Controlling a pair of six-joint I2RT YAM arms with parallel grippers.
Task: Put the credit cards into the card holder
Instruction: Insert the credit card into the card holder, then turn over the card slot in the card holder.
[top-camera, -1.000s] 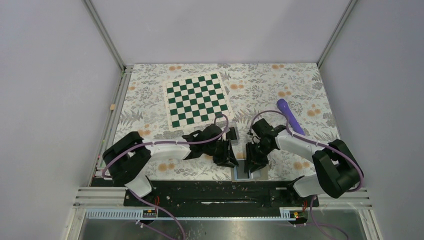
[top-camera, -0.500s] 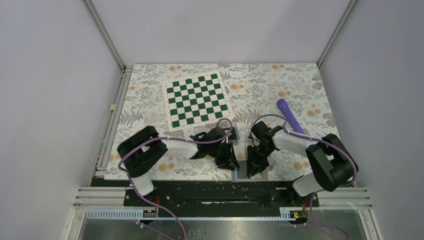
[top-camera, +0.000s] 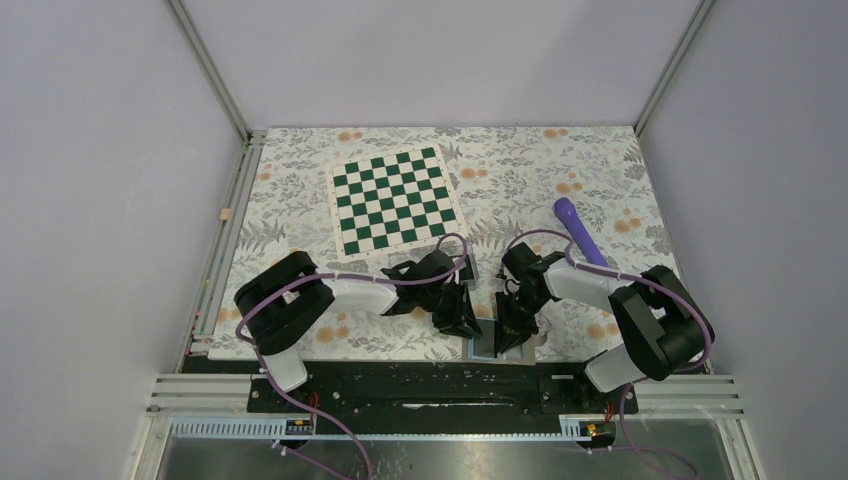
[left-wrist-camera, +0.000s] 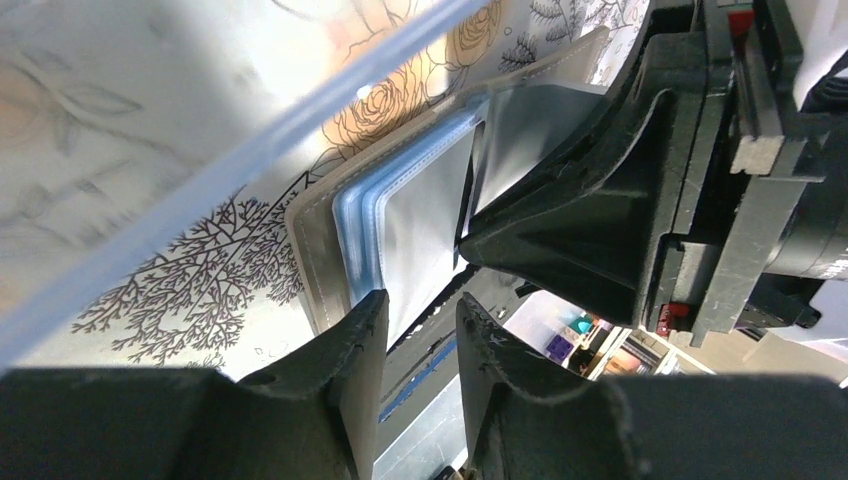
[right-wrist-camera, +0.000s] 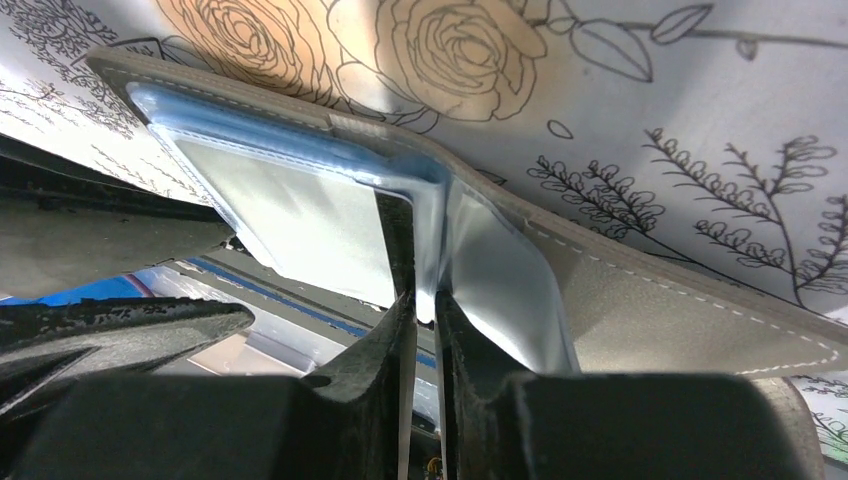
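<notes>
The right gripper is clenched on the edge of a clear sleeve of the open wallet, probably to hold it open so a card can go in. The dark strip just beyond its fingertips may be 1 of the credit cards, but I cannot tell. The left gripper stands slightly parted and empty just short of the sleeves, seemingly ready to steady them, while the card holder slants past beyond its left finger.
</notes>
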